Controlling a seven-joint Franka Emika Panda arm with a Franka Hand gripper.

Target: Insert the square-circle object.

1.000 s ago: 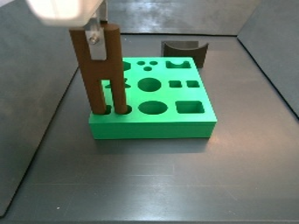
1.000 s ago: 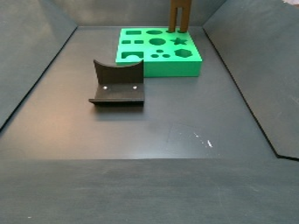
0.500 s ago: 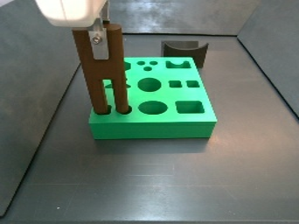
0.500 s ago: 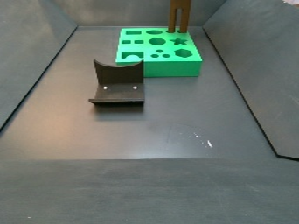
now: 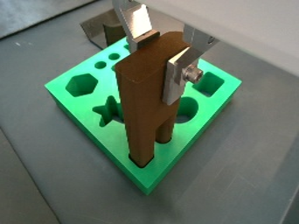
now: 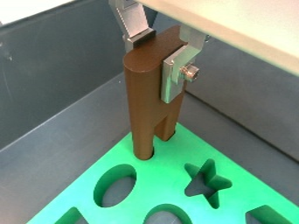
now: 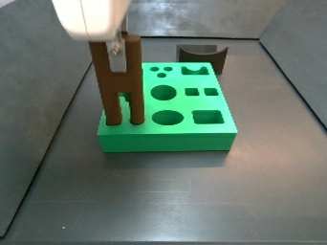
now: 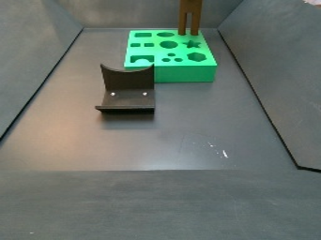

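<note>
square-circle object [image 7: 118,94], a tall brown wooden bar forked into two pegs, standing upright at a corner of the green block with shaped holes [image 7: 192,120], both pegs sunk into their holes at the block's edge. clamped near its top between the gripper [image 5: 163,48], silver finger plates [image 5: 179,72] pressed against opposite faces of the bar in both wrist views. seen from a wrist view [image 6: 155,96], peg bases disappearing into the green surface beside a star-shaped hole [image 6: 208,180]. likely step in hand: the insertion itself, well along but perhaps not fully seated, depth of the pegs not clear from here. next move probably calls for a straight downward push with the bar kept vertical, then letting go and lifting clear. behind the block, well apart on the floor, the fixture [image 8: 124,90], a dark l-shaped bracket.
</note>
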